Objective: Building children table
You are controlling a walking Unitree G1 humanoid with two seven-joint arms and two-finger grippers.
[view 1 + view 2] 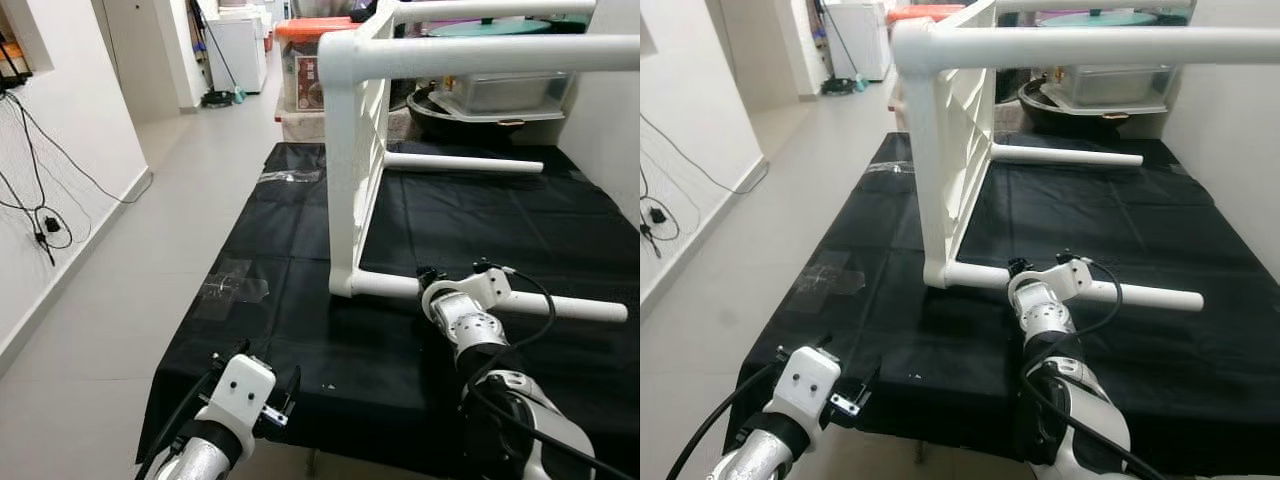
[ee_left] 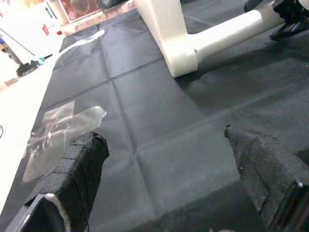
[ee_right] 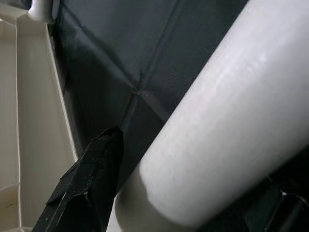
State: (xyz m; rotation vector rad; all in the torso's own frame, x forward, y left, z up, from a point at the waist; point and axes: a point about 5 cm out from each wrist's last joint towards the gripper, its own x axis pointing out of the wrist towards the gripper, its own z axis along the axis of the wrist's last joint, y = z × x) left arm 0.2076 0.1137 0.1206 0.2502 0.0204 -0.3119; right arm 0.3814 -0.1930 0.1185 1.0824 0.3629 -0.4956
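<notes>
A white children's table [image 1: 355,150] lies on its side on a black cloth [image 1: 300,330], its legs pointing to the right. The lower near leg [image 1: 560,305] rests along the cloth. My right gripper [image 1: 435,283] is at that leg close to the table's corner joint, open around it; in the right wrist view the white leg [image 3: 227,111] sits between the black fingers [image 3: 91,179]. My left gripper [image 1: 285,395] hovers open at the cloth's front left edge, nothing between its fingers [image 2: 72,179], with the table's corner [image 2: 181,60] ahead of it.
A patch of clear tape [image 1: 232,285] is stuck to the cloth on the left. Behind the table stand an orange-lidded bin [image 1: 300,60], a clear box [image 1: 510,90] and a black basin [image 1: 450,110]. Tiled floor [image 1: 130,280] and a wall with cables [image 1: 45,225] lie to the left.
</notes>
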